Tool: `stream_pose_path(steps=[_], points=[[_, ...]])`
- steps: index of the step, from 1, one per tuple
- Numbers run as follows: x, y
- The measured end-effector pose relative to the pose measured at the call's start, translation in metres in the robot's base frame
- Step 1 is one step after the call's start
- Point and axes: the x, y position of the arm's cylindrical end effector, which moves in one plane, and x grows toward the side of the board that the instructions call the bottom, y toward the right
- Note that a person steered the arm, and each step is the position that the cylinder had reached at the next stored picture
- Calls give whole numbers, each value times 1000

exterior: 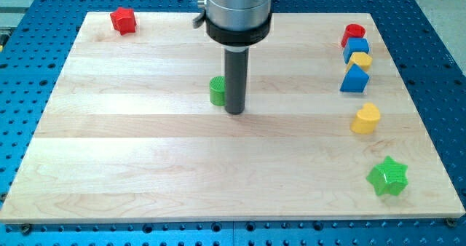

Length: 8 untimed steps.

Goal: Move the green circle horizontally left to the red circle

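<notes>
The green circle [217, 91] stands on the wooden board [145, 151] a little left of the middle, partly hidden by my rod. My tip [234, 111] touches the board just right of the green circle, against its right side. The red circle [354, 31] sits at the view's top right, at the head of a column of blocks, far to the right of the green circle and of my tip.
Below the red circle stand a blue cube [357, 46], a yellow block [359, 60], a blue triangle [354, 79] and a yellow heart [365, 118]. A green star [386, 176] lies at the bottom right. A red star [123, 20] lies at the top left.
</notes>
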Motion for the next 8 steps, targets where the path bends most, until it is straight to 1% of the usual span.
stream_pose_path(steps=[1,2,4,5,6,7,8], points=[[20,0],[-13,-7],[-58,-7],[-24,-45],[25,-72],[-50,-68],[-126,-35]])
